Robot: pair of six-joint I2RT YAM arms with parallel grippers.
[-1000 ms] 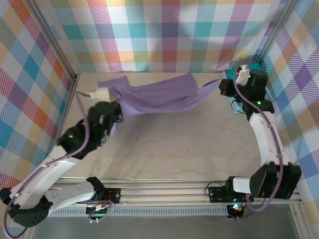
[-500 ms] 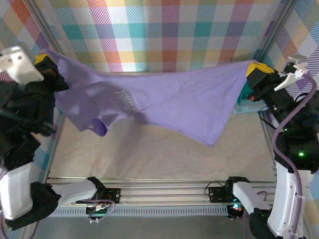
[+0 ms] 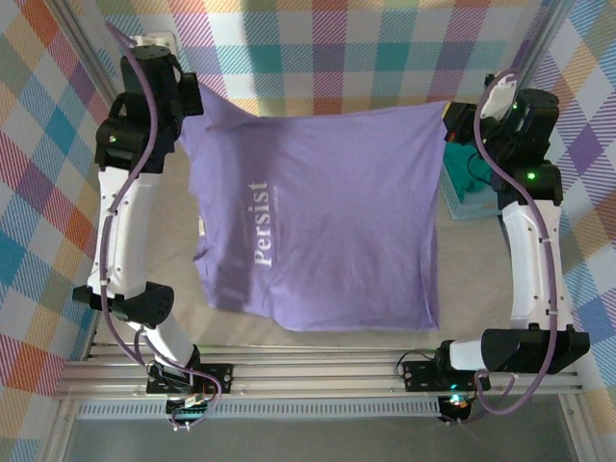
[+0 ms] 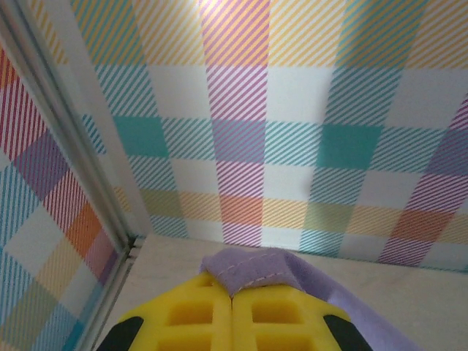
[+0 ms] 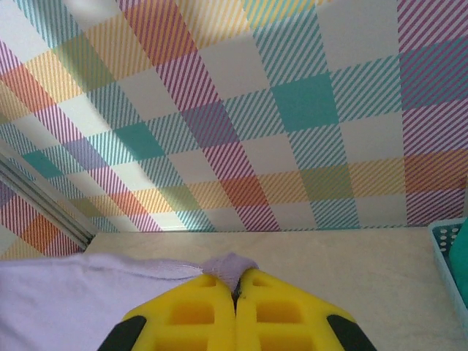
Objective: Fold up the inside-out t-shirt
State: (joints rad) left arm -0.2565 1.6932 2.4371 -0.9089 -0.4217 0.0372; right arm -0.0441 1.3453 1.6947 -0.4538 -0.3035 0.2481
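Both pinched tight on top corners of the t-shirt (image 3: 318, 221): left gripper (image 4: 232, 296), right gripper (image 5: 236, 291) — soft, light, hangs limp; corners look the right hold.

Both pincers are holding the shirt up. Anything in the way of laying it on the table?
Only a basket visible on the table; the t-shirt hides its middle. A teal basket sits just right of the shirt's edge.

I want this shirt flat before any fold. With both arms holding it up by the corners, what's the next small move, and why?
Probably lower both arms together, same spacing, to lay the t-shirt flat on the table. The left fingers and the right fingers are each shut on a corner, and the cloth hangs spread and fairly smooth between them.
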